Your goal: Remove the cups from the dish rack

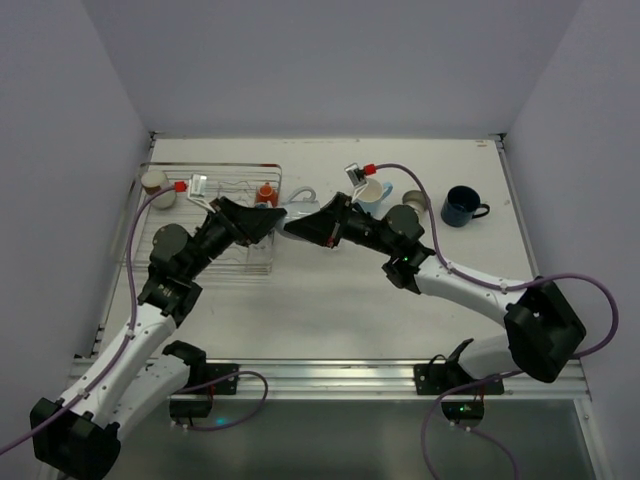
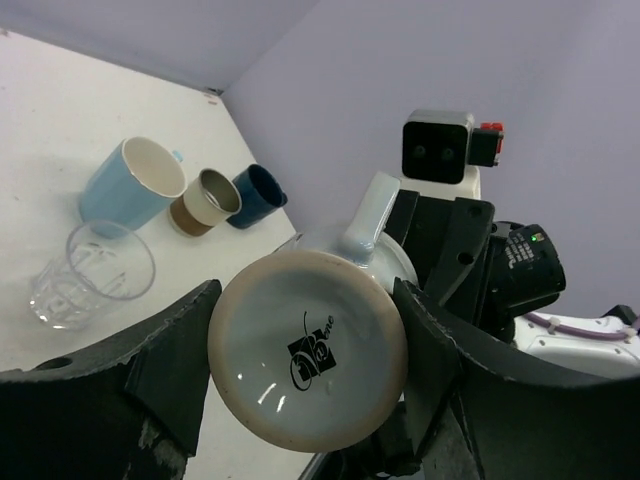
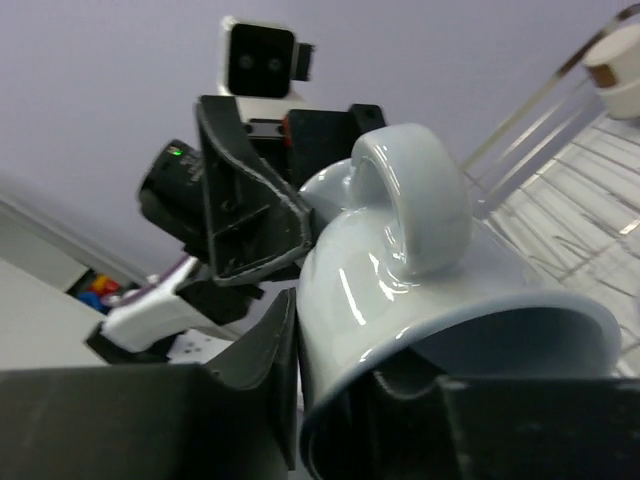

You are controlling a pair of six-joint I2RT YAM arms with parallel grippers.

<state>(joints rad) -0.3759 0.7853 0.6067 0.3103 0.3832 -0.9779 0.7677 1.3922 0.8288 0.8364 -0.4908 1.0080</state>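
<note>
Mid-air handover: the left gripper (image 1: 268, 224) clamps the pale grey mug (image 2: 308, 360) by its base, and the right gripper (image 1: 297, 225) pinches its rim. The clear glass (image 2: 92, 272), light blue mug (image 2: 130, 185) and navy mug (image 1: 463, 205) stand beyond on the table; the dish rack (image 1: 215, 166) is alongside.

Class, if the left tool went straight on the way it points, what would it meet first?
The left tool holds the pale grey-blue mug; straight beyond that it would probably meet the right tool, facing it at the mug's rim.
</note>
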